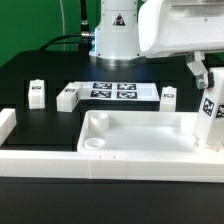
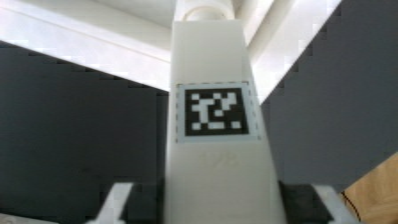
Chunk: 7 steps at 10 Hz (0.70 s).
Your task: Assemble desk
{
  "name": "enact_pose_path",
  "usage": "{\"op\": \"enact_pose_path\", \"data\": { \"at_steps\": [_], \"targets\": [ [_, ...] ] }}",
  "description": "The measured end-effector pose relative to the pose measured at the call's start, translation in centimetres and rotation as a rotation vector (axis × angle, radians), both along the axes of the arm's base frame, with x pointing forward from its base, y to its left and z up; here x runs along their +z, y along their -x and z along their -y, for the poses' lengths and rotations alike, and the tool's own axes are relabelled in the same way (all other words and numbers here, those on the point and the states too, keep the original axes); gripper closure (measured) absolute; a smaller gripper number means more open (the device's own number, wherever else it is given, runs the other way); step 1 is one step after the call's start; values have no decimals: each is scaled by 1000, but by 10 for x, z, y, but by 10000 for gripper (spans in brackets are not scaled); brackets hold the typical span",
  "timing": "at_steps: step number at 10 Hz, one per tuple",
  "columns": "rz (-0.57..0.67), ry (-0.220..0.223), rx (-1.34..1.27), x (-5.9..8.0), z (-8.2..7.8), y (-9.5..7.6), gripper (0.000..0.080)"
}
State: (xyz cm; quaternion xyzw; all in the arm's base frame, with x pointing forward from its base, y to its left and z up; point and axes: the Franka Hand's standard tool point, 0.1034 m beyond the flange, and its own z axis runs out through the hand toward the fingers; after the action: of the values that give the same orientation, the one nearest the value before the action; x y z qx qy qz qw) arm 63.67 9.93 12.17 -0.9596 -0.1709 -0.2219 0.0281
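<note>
The white tabletop lies tray-side up at the front, with round sockets in its corners. My gripper is shut on a white leg and holds it upright at the tabletop's corner on the exterior view's right. In the wrist view the leg shows its tag and fills the space between the fingers of my gripper; its far end meets the tabletop rim. Three more legs lie loose behind: one, another and a third.
The marker board lies behind the tabletop, between the loose legs. The long white border wall runs along the front and turns up at the exterior view's left. The robot base stands at the back.
</note>
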Motion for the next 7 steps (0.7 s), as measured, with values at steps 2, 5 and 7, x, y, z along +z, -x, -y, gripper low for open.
{"op": "enact_pose_path", "data": {
  "at_steps": [2,5,7],
  "targets": [
    [8,-2,0,0,0,0,509],
    [8,-2,0,0,0,0,263],
    [7,-1,0,0,-1,0,160]
  ]
}}
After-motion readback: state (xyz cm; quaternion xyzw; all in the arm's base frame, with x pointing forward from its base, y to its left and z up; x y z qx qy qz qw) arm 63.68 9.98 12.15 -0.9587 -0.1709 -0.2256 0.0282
